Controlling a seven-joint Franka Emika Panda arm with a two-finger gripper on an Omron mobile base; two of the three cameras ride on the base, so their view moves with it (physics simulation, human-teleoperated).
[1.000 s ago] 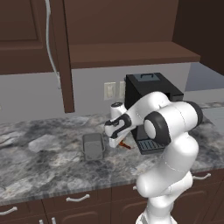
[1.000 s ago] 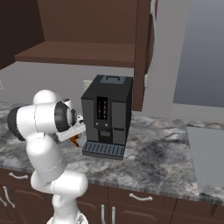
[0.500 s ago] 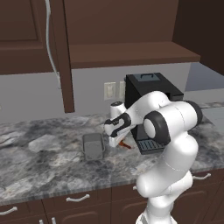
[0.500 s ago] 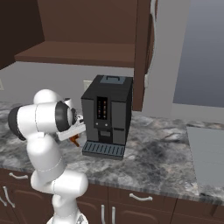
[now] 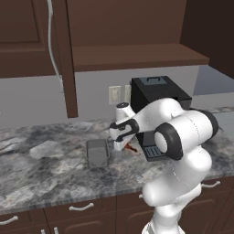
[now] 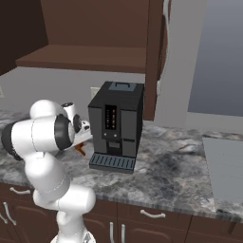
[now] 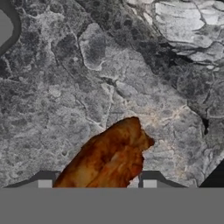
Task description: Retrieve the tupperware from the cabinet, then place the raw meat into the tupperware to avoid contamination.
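Note:
The raw meat [image 7: 109, 159], an orange-brown drumstick-shaped piece, is held between my two fingertips. My gripper [image 7: 96, 183] is closed on it, its tips flanking the meat close on both sides. From the left base view the gripper [image 5: 122, 144] points down at the meat [image 5: 132, 148], just right of the grey tupperware [image 5: 97, 153], which stands upright on the counter. A corner of the tupperware [image 7: 4, 26] also shows in the hand view. The dark brown cabinet [image 5: 132, 27] above has its door [image 5: 68, 64] swung open.
A tall black coffee machine [image 5: 157, 98] stands right behind the meat, its drip tray [image 6: 113, 162] close to the gripper. A wall outlet [image 5: 114, 95] is behind. Drawers with curved handles [image 5: 81, 207] run below the counter edge. Free counter lies left of the tupperware.
The arm has shifted a little, and the meat has stayed almost where it was. The fingers have drawn a little closer together around the meat.

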